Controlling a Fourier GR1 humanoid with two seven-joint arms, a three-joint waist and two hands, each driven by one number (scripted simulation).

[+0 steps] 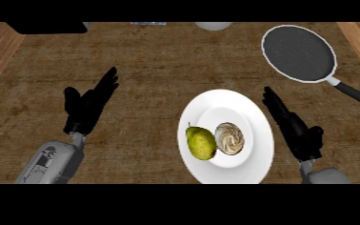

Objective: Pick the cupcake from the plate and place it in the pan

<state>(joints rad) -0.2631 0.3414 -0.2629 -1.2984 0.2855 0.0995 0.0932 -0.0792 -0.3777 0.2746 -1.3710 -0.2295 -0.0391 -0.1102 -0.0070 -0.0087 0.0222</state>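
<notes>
A cupcake (230,137) with swirled brown and white icing sits on the white plate (228,100), low in its middle. A yellow-green pear (200,142) lies right beside it on the left. The dark round pan (298,53) with a pale rim rests at the far right, its black handle (346,89) pointing toward the right edge. My right hand (295,127) is open just right of the plate, fingers straight and pointing up, holding nothing. My left hand (87,106) is open at the left, well apart from the plate.
A black object (45,27) sits at the far left corner of the wooden counter. A white rounded thing (213,25) and a small bluish item (147,23) show at the far edge. Lighter wood strips border the counter at left and right.
</notes>
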